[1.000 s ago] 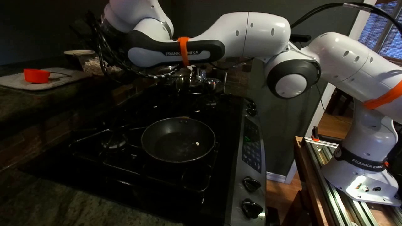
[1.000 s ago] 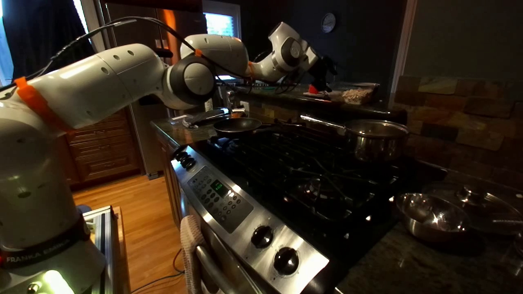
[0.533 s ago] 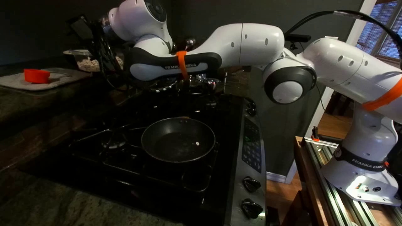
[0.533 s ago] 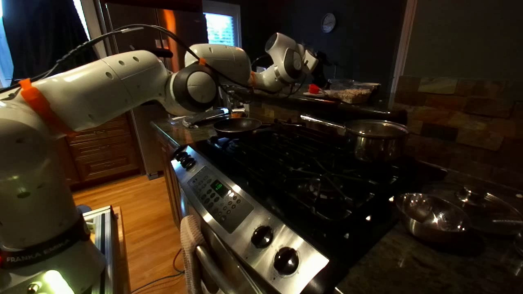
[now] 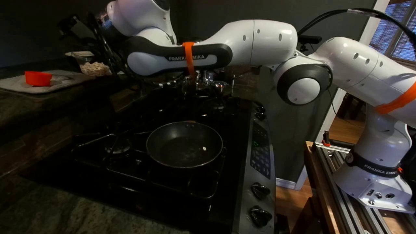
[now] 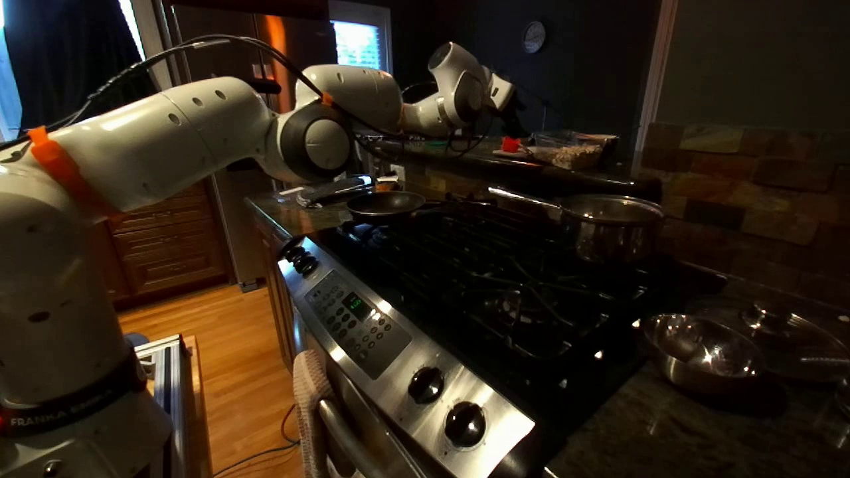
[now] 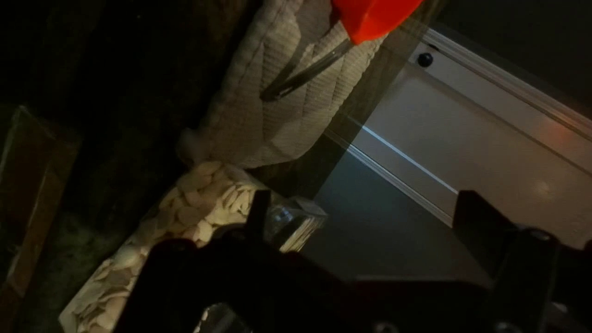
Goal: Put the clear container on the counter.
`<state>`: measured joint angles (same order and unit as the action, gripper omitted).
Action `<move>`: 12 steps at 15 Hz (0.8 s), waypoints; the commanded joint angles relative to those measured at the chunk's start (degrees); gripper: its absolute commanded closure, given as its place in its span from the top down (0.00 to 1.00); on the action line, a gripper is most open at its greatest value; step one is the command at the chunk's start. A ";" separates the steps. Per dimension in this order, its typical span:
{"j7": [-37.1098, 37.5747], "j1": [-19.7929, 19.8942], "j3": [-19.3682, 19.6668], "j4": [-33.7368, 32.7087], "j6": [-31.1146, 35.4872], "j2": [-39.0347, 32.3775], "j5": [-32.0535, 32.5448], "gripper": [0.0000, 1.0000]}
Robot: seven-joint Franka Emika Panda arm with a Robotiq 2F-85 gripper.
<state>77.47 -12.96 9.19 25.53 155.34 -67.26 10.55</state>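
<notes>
— Container (image 7: 298, 219): one, clear, pale bits (image 7: 196, 192) within; on the raised counter (image 5: 19, 100), just beside the mat (image 7: 277, 115).
— Gripper (image 7: 363, 194), condition?
— Jaws wide apart; whether the container's rim lies between them, cannot tell.
— Risks, by judgement?
— Two. Sideways travel could snag the rim, dragging the container towards the edge. A grip taken off-centre could tip it, spilling bits.

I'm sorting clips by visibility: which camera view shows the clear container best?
The wrist view: the clear container looks largest there and the pale bits inside stand out, though the tool hides part. Both exterior views show it small and dim, bits visible.
</notes>
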 commanded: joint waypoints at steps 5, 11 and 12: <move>-14.96 -2.81 -3.50 1.99 -34.10 13.94 -3.27 1.00; -24.93 -3.98 -6.31 2.01 -57.11 21.30 -4.53 1.00; -26.50 -4.26 -6.39 2.11 -61.01 22.48 -4.32 1.00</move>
<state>55.69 -16.71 3.93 25.47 102.72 -48.64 7.20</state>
